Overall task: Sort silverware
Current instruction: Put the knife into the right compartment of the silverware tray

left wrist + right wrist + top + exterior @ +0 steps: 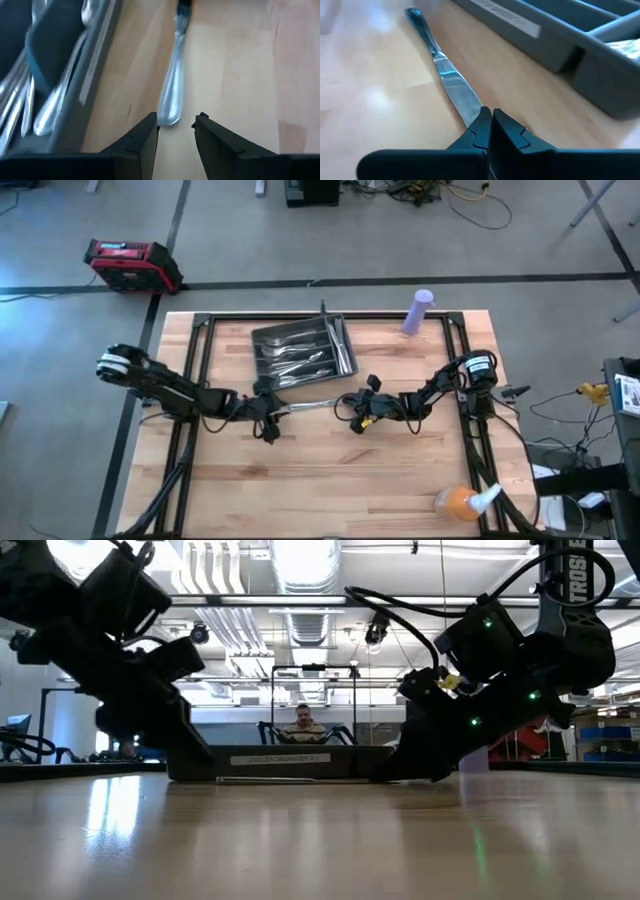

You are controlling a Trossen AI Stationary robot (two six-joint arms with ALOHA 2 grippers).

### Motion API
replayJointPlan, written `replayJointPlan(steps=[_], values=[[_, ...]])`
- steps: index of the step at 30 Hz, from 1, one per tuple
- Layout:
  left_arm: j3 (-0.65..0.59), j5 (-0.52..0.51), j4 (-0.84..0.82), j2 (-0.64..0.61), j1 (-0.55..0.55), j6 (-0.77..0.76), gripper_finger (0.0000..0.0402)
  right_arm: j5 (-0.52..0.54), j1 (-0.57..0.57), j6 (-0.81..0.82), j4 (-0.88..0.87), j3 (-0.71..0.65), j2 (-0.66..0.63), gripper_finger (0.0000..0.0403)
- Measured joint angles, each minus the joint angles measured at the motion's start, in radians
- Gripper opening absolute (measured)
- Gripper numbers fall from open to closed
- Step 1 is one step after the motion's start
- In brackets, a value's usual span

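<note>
A polished, mirror-bright metal knife (447, 80) is seen on smooth, pale wood of the table (330, 470), which shows a soft sheen. The tray (580, 45) appears as matt grey plastic.

Knife (318, 404) on table (330, 480) — between both end effectors — just before tray (268, 337).

Tray (262, 340) crowds the knife (312, 404) behind; bare table (330, 480) lies open in front.
</note>
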Motion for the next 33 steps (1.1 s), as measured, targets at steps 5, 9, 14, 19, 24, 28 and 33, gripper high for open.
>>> replayJointPlan(steps=[5,9,14,19,24,28,33], values=[[-0.003,-0.001,-0.035,-0.027,-0.074,-0.084,0.0117,-0.089,0.010,-0.061,0.002,-0.012,-0.009,0.0000],[0.002,-0.018,0.009,0.012,-0.148,-0.127,0.0117,-0.131,0.018,-0.119,0.005,-0.015,-0.012,0.0000],[0.003,-0.125,0.121,0.111,-0.219,-0.183,0.0117,-0.140,0.018,-0.137,0.009,-0.019,-0.012,0.0000],[0.004,-0.253,0.232,0.241,-0.236,-0.178,0.0117,-0.149,0.018,-0.142,0.012,-0.023,-0.011,0.0000],[0.004,-0.266,0.432,0.365,-0.233,-0.134,0.0116,-0.153,0.018,-0.131,0.016,-0.026,-0.011,0.0000],[0.008,-0.282,0.560,0.464,-0.232,-0.142,0.0116,-0.153,0.020,-0.124,0.017,-0.026,-0.012,0.0000],[0.009,-0.291,0.629,0.542,-0.232,-0.170,0.0116,-0.153,0.020,-0.123,0.018,-0.028,-0.012,0.0000]])
